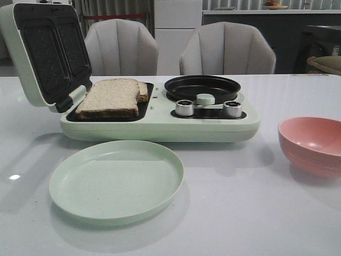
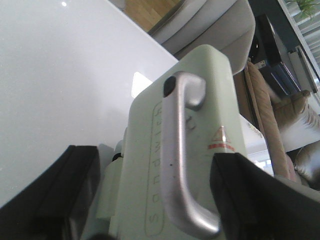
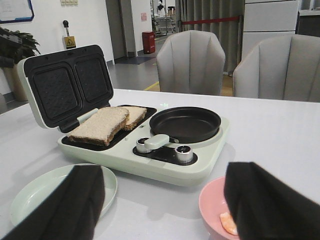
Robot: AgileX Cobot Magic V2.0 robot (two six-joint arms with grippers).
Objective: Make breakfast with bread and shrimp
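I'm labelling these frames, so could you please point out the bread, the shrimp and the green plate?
bread (image 1: 109,97): front view, top face of the near slice.
shrimp (image 3: 228,223): right wrist view, orange piece inside the pink bowl.
green plate (image 1: 116,180): front view, bare middle.

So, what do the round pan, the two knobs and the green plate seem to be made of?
The round pan: probably metal with a dark non-stick coating, since it is black with a soft sheen. The two knobs: shiny silver sides, so metal or chromed plastic; I cannot tell which. The green plate: likely matte plastic or melamine, pale, faintly speckled, with only dull reflections.
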